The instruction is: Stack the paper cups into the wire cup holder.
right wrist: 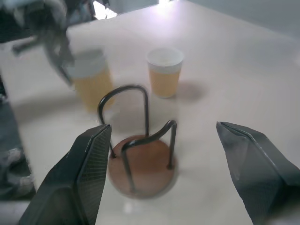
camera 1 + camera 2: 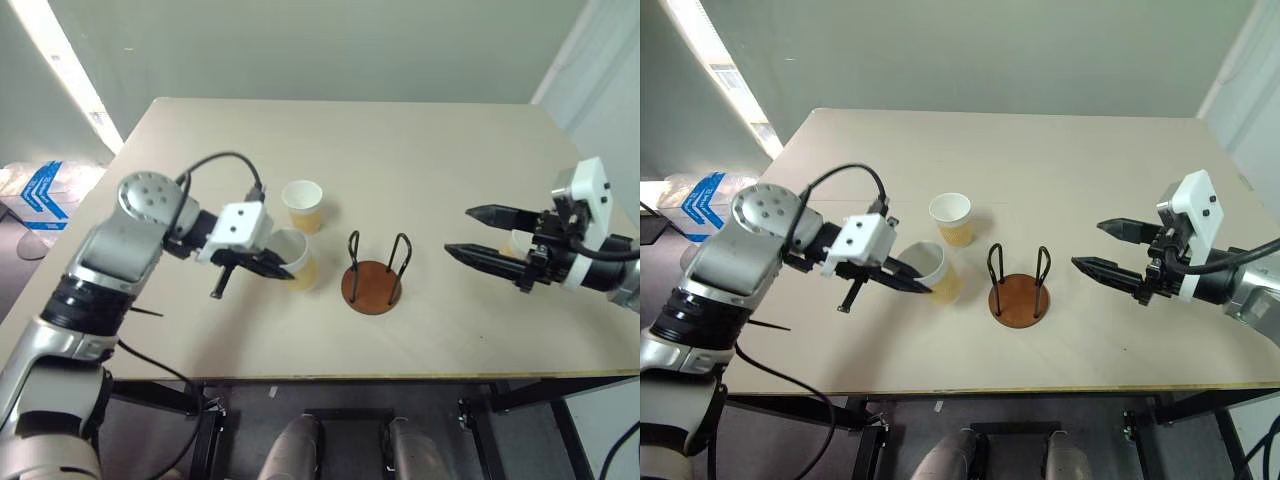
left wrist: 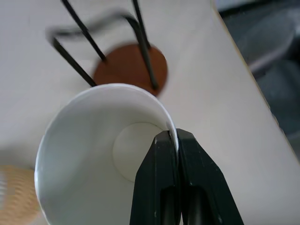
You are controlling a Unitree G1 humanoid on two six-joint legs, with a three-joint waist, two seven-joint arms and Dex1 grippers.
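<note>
My left gripper (image 2: 288, 272) is shut on the rim of a paper cup (image 2: 298, 260), one finger inside and one outside; its white inside shows in the left wrist view (image 3: 93, 140). This cup hangs tilted just left of the wire cup holder (image 2: 372, 285), a reddish-brown disc with two black wire loops. A second paper cup (image 2: 303, 207) stands upright on the table behind them. My right gripper (image 2: 458, 231) is open to the right of the holder, pointing at it, nothing between its fingers. A pale cup-like shape (image 2: 517, 243) is half hidden behind those fingers.
The beige table (image 2: 400, 140) has its front edge close below the holder. A black cable (image 2: 225, 160) loops over my left wrist. A blue and white package (image 2: 40, 195) lies on the floor at the far left.
</note>
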